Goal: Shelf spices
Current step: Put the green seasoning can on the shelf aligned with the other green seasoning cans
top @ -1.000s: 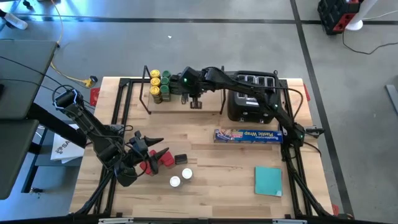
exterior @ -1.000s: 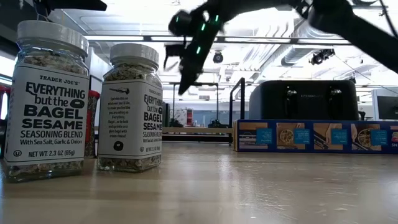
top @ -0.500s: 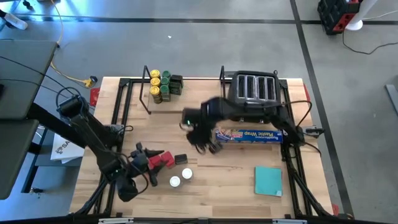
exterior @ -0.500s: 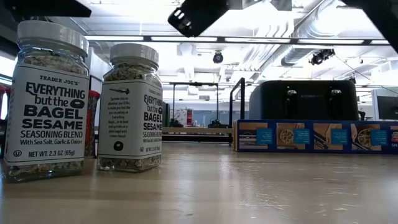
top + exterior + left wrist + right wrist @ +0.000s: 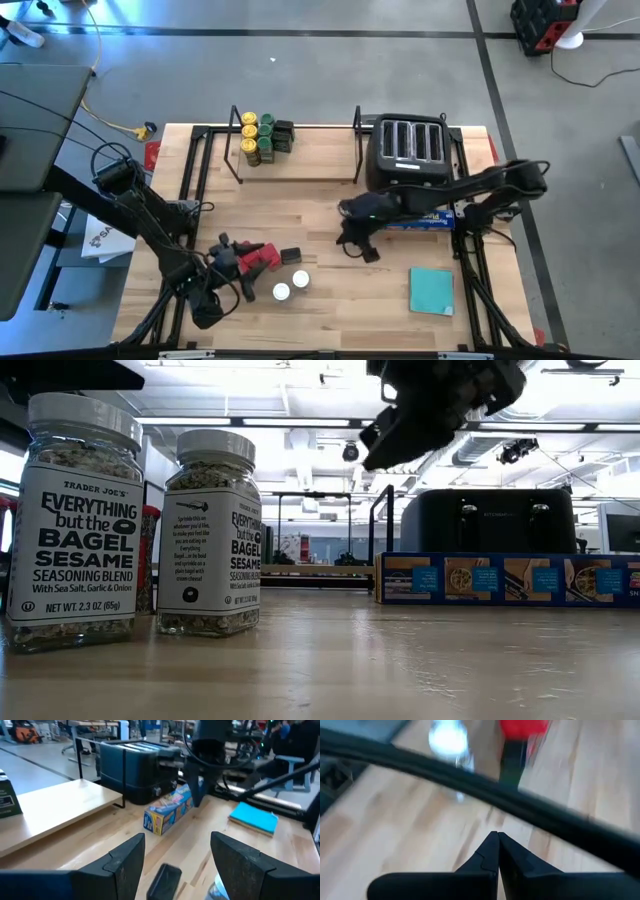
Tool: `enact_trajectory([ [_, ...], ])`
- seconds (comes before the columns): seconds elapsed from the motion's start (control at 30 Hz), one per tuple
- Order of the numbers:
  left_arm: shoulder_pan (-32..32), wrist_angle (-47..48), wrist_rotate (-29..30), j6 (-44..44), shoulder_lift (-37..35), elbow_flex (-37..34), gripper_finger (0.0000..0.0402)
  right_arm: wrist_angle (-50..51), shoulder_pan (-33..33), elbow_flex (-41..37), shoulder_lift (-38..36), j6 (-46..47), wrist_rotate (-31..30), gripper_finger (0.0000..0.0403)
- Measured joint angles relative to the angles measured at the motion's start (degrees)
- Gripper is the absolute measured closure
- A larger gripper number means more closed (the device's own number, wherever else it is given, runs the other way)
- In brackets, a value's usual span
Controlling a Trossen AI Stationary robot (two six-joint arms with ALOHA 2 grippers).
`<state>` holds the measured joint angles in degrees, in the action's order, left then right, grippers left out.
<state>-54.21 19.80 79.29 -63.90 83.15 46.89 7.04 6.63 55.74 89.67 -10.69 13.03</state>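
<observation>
From above, my right gripper (image 5: 358, 243) hangs over the wooden tabletop (image 5: 330, 300), near the blue plastic-wrap box (image 5: 425, 217); yellow- and green-lidded spice jars (image 5: 257, 138) stand on the black wire shelf (image 5: 300, 165). Low down, two white-capped seasoning jars (image 5: 140, 525) stand on the tabletop. My left gripper (image 5: 177, 852) is spread apart; my right gripper's fingertips (image 5: 490, 847) meet, empty.

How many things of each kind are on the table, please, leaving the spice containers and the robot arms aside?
Toaster: 1
Blue box: 1
Teal square: 1
Shelf: 1
Red object: 1
Black block: 1
Total: 6
</observation>
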Motion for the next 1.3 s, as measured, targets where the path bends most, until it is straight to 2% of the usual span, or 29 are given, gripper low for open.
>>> enact_trajectory([
  [0.1,0.3,-0.3,1.4,0.0,-0.1,0.0,0.0181,-18.5,0.5,-7.1,-1.6,3.0,1.0,0.0403],
  [0.17,0.6,-0.5,2.2,0.0,-0.2,0.0,0.0181,-25.7,0.8,-8.8,-1.0,2.9,0.8,0.0402],
  [0.27,1.2,-0.4,5.9,0.1,-0.7,0.0,0.0181,-27.5,0.9,-7.2,1.5,1.9,-0.8,0.0391],
  [0.37,2.5,-0.3,10.3,2.3,-2.4,0.0,0.0181,-27.8,0.9,-3.1,5.0,-0.6,-2.1,0.0360],
  [0.53,5.6,-0.4,9.0,6.7,-8.4,0.0,0.0181,-21.5,0.8,6.4,12.6,-2.4,-2.5,0.0289],
  [0.67,6.9,-0.4,8.1,8.1,-12.3,0.0,0.0181,-10.6,0.8,16.0,19.0,-5.6,-2.5,0.0233],
  [0.87,7.4,-0.6,7.8,8.0,-13.7,0.0,0.0181,0.2,1.0,27.2,26.7,-7.4,-2.5,0.0167],
  [1.03,7.4,-2.0,7.8,8.1,-13.2,0.0,0.0181,3.5,1.1,30.0,30.4,-7.2,-2.5,0.0156],
  [1.3,7.4,-2.0,7.9,9.2,-13.2,0.0,0.0181,1.9,1.2,30.0,31.7,-5.1,-2.5,0.0156],
])
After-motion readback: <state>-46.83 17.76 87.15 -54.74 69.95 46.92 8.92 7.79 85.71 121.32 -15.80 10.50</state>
